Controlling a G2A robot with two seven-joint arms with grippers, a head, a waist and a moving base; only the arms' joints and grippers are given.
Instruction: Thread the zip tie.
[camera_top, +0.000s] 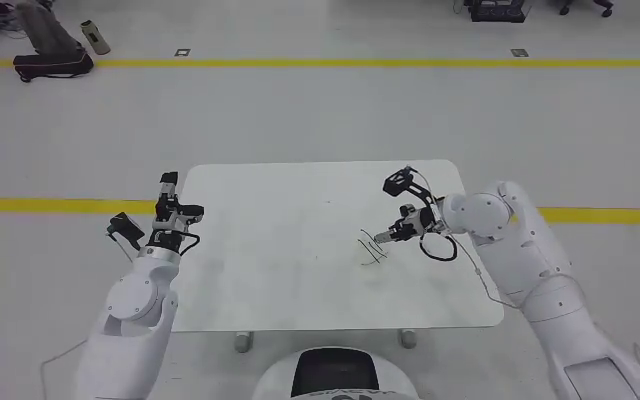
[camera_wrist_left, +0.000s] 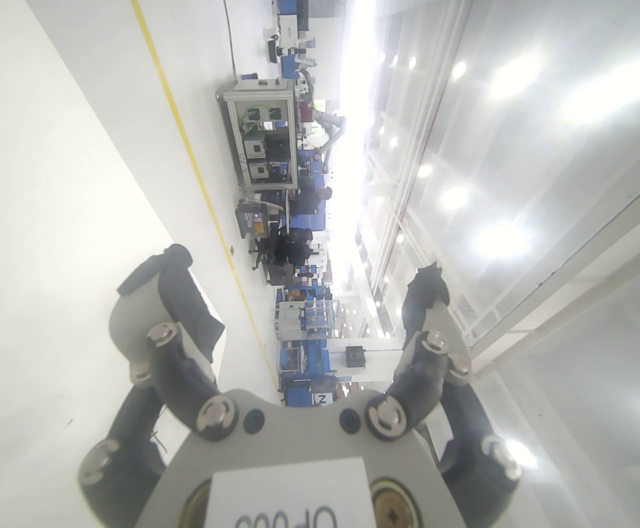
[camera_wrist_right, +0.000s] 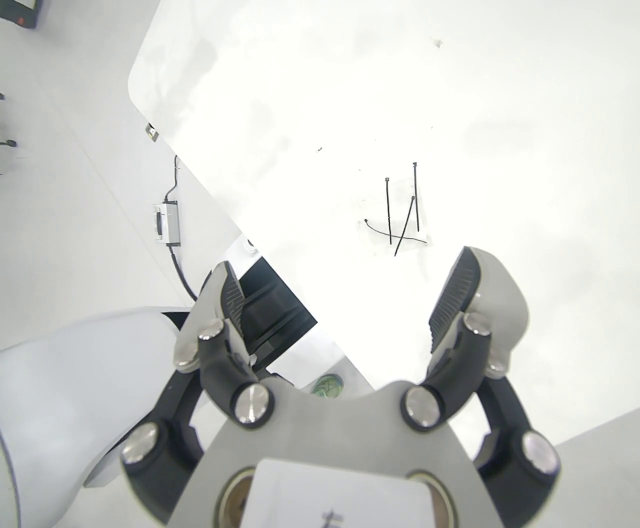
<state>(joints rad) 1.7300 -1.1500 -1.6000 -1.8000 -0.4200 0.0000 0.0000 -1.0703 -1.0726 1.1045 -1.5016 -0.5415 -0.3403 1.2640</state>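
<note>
Your right jaws sit wide apart with the crossed zip ties (camera_wrist_right: 389, 210) lying on the worktop (camera_wrist_right: 300, 100) just ahead of them, probably lined up for a grab, while your left jaws, also apart and empty, hang well away.

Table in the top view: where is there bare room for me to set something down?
The white rounded table is bare from its left edge to the four thin black plastic zip ties, and along its far edge. It is crowded only at the ties, near the right arm's open fingers.
</note>
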